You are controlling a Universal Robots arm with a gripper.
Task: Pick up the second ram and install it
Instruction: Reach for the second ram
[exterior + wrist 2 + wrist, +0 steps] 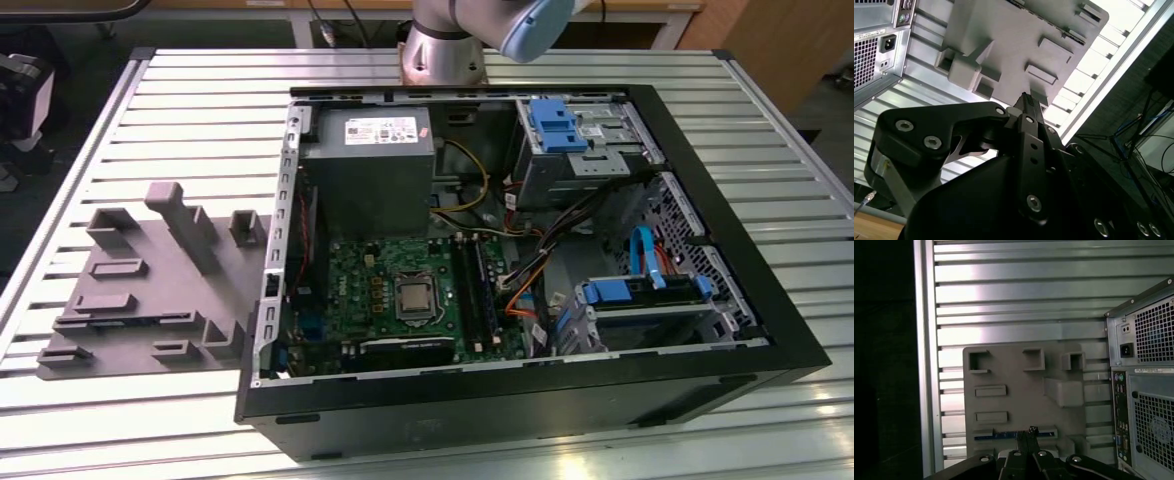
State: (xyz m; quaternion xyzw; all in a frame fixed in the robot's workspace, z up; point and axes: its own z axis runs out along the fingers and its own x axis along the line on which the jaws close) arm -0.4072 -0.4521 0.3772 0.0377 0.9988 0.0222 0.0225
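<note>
Above the grey holder (pixel 1019 390) (second ram (pixel 999 435) slotted in), jaws hang pressed together.

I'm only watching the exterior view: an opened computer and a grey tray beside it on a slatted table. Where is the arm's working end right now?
Observer: In both wrist views the gripper hangs over that grey tray.
Visitor: Is there anything in the tray for it to take?
Observer: Yes. In the first wrist view the second ram, a thin dark stick, sits in one of the tray's holders, well below the gripper's tip. They do not touch.
Visitor: Anything else I'm missing?
Observer: The computer's rear panel, with its power socket.
</note>
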